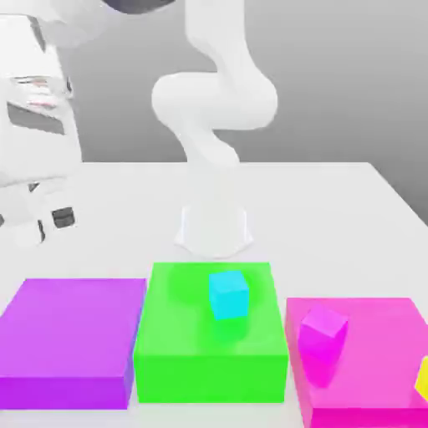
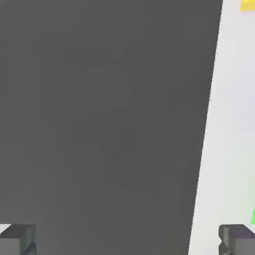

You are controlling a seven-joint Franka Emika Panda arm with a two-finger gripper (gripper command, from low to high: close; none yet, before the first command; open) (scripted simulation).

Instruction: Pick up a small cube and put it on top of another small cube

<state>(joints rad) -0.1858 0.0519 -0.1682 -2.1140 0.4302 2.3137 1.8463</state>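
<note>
The small yellow cube [image 1: 422, 378] lies on the magenta slab [image 1: 376, 355] at the exterior view's right edge, partly cut off. On the green slab [image 1: 209, 351] in the middle rests the cyan cube [image 1: 228, 294]. My gripper [image 2: 127, 241] is open, its dark fingertips [image 2: 17, 239] wide apart with nothing between them. The white hand [image 1: 33, 125] hangs high at the exterior view's left, far from both cubes. In the hand view, a sliver of yellow [image 2: 247, 5] shows on the white table.
A small magenta cube [image 1: 322, 333] sits on the magenta slab, between the cyan and yellow cubes. A purple slab [image 1: 71, 338] lies at the exterior view's left. The arm's base [image 1: 214, 226] stands behind the green slab. The hand view looks past the table's edge [image 2: 204, 124] onto grey floor.
</note>
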